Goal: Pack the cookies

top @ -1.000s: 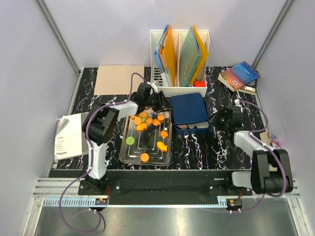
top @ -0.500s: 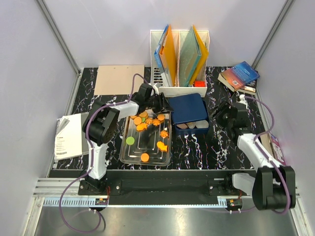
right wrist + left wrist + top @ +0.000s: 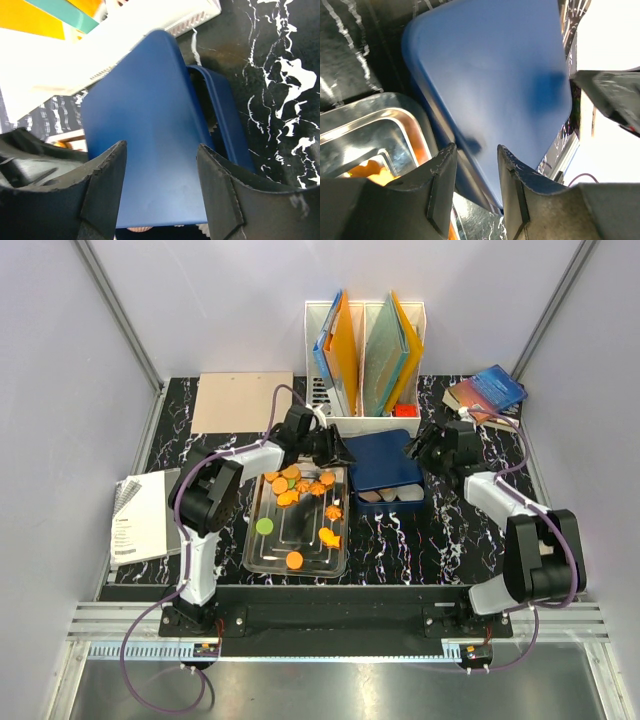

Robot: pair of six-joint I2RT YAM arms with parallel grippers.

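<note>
- Well, the black marbled surface (image 3: 440, 540) carries a metal tray (image 3: 290, 532) left of centre, and a blue box (image 3: 392, 508) just beside it on the right.
- The blue lid (image 3: 383, 458) sits shifted toward the far side, and white paper cups (image 3: 390, 496) show at the box's near edge.
- The left fingers (image 3: 440, 190) stand on both sides of the lid's left edge; whether they press it, I cannot tell.
- The right fingers (image 3: 220, 200) are spread wide at the lid's right side.
- The cookies (image 3: 290, 485) all lie in the tray, mostly orange, crowded at its far end, with a green one apart.
</note>
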